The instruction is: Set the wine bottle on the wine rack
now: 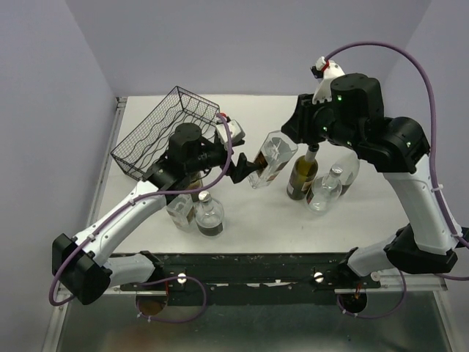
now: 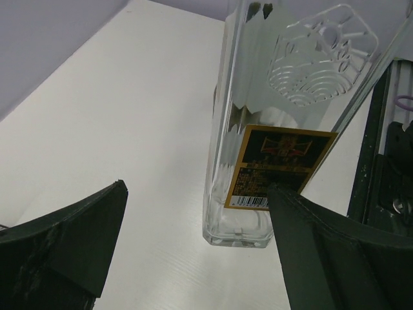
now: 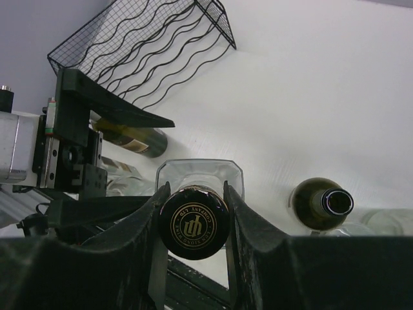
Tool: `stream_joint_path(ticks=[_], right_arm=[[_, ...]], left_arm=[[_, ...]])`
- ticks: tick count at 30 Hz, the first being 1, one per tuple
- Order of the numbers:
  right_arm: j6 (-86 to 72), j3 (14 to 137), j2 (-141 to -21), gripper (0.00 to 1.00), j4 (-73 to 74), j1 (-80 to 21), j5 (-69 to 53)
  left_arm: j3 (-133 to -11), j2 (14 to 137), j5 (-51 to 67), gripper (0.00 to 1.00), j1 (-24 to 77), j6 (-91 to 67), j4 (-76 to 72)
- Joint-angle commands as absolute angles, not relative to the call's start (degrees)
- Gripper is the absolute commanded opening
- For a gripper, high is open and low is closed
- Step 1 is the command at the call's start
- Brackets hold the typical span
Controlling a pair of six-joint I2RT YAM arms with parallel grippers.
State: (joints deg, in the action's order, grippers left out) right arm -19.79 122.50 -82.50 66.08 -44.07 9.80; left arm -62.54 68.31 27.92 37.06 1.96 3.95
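Gripping the cap of the clear bottle [image 3: 200,169] is the right hand [image 3: 195,190]; the left hand [image 2: 197,188] is gaping wide around it.

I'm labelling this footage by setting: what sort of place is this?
Probably a robotics lab test cell: a robot's left arm and right arm bolted to a white table, plain walls boxing it in, a wine rack and clear bottle as props.

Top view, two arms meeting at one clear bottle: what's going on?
The right gripper is shut on the black cap of a clear square bottle, holding it tilted. The left gripper is open at the bottle's base, not gripping it. The wine rack stands at the far left, without this bottle yet.
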Motion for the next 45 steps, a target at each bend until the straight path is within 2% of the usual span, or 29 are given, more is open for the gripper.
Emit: stream_joint_path(ticks=[1, 8, 15, 19, 24, 29, 31, 33, 35, 36, 39, 40, 42, 44, 45], right_arm=[[-24.17, 124.10, -79.01, 0.01, 59.15, -43.95, 3.26], [-25.49, 121.82, -77.70, 0.01, 57.57, -43.94, 1.67], [-24.96, 119.97, -76.64, 0.01, 55.29, -43.95, 0.88], [-25.14, 118.22, -75.59, 0.01, 52.48, -43.95, 0.62], [-26.01, 115.93, -73.48, 0.01, 49.14, -43.86, 0.79], [-26.80, 112.15, -70.58, 0.01, 45.35, -43.95, 1.23], [-26.81, 111.45, -70.14, 0.01, 45.18, -43.86, 1.23], [-26.89, 110.66, -69.70, 0.01, 45.35, -43.95, 1.14], [-27.16, 109.95, -69.17, 0.01, 45.88, -43.94, 0.97], [-27.16, 109.60, -68.91, 0.03, 46.31, -43.95, 0.97], [-27.16, 107.85, -67.59, 0.34, 46.84, -44.03, 1.58], [-27.07, 106.80, -66.89, 0.52, 46.85, -43.95, 1.84], [-26.63, 104.07, -65.14, 0.77, 46.76, -43.86, 2.98], [-25.84, 102.40, -63.46, 0.92, 47.37, -43.95, 4.04], [-25.32, 101.87, -62.76, 0.96, 47.90, -43.95, 4.39]], left_arm=[[-60.39, 67.94, 32.51, 0.99, 37.97, 3.95, -3.07], [-56.78, 67.68, 48.06, 0.99, 38.76, 5.27, -6.95], [-56.86, 68.38, 52.91, 0.99, 39.20, 5.89, -4.93], [-57.13, 69.87, 49.67, 0.99, 39.64, 4.75, -4.83], [-57.83, 71.45, 33.78, 0.99, 39.81, 2.90, -5.19], [-57.04, 71.46, 27.61, 0.97, 40.08, 2.90, -7.64], [-56.52, 71.10, 25.06, 0.88, 39.99, 3.07, -8.87], [-56.60, 70.84, 23.12, 0.67, 39.99, 3.60, -9.14], [-58.00, 71.19, 23.99, 0.25, 39.99, 5.97, -7.66], [-59.31, 71.45, 23.99, 0.00, 40.08, 7.02, -6.52], [-60.99, 71.89, 22.41, 0.00, 39.99, 9.30, -5.89], [-61.00, 71.63, 22.33, 0.00, 39.99, 10.45, -6.58], [-60.56, 70.76, 21.71, 0.00, 40.08, 12.21, -8.60], [-59.68, 69.53, 21.88, 0.00, 40.08, 15.01, -10.80], [-59.50, 69.09, 21.80, 0.00, 40.08, 16.51, -11.85]])
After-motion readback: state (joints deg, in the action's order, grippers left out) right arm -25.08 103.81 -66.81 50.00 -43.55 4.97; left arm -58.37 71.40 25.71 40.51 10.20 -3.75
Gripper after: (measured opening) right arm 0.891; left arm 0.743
